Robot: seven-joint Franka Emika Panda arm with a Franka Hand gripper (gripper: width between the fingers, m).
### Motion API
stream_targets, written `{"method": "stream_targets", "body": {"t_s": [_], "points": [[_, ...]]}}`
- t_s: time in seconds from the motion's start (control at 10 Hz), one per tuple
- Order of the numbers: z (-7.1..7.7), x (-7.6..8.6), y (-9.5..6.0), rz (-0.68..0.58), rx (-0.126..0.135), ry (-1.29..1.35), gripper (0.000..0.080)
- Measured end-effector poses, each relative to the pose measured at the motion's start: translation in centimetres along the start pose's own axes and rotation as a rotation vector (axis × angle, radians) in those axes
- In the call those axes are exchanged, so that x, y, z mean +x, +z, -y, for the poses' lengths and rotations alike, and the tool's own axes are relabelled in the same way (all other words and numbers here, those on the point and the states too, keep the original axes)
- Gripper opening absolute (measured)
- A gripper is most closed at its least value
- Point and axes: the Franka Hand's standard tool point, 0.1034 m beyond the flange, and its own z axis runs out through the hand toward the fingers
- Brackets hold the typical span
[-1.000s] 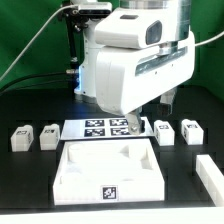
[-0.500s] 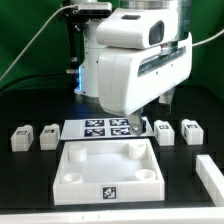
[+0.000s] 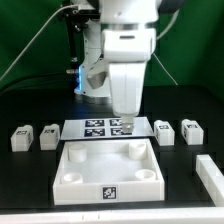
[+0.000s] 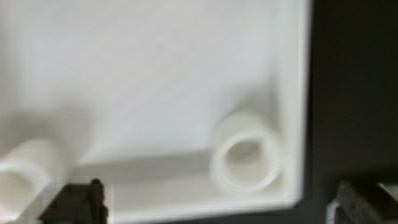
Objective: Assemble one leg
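Several small white legs with tags stand on the black table: two at the exterior view's left (image 3: 20, 138) (image 3: 47, 135) and two at its right (image 3: 163, 131) (image 3: 189, 131). My gripper (image 3: 125, 112) hangs over the far edge of the big white square panel (image 3: 70, 170), apart from every leg. In the wrist view my gripper (image 4: 222, 203) is open and empty, its dark fingertips (image 4: 80, 200) wide apart above the panel (image 4: 143, 70) and one round corner socket (image 4: 249, 160). No leg shows in the wrist view.
The marker board (image 3: 98, 127) lies just behind the panel, partly under my hand. A long white part (image 3: 210, 175) lies at the exterior view's right front. Cables and a dark stand (image 3: 75, 60) rise behind the arm.
The wrist has turned, so the wide white arm link no longer faces the camera and the hand looks narrow. The hand stays over the panel's far edge. The parts have not moved.
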Motion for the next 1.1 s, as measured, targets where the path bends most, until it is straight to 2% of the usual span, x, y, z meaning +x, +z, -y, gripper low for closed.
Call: {"method": "stream_targets", "body": {"t_s": [0.1,0.2,0.3,0.5,0.7,0.9,1.0,1.1], "points": [[1.3,-1.2,1.3,-0.006,-0.001,-0.098,0.065],[2.5,-2.3,2.9,-0.016,-0.008,-0.075,0.065],[3.2,-2.9,4.3,-0.022,0.008,-0.057,0.065],[3.6,-3.2,5.7,-0.028,0.031,-0.042,0.065],[3.7,-3.1,6.3,-0.03,0.041,-0.024,0.065],[3.7,-3.2,6.3,-0.03,0.041,-0.023,0.0406],[3.7,-3.2,6.3,-0.03,0.041,-0.023,0.0406],[3.7,-3.2,6.3,-0.03,0.041,-0.023,0.0225]]}}
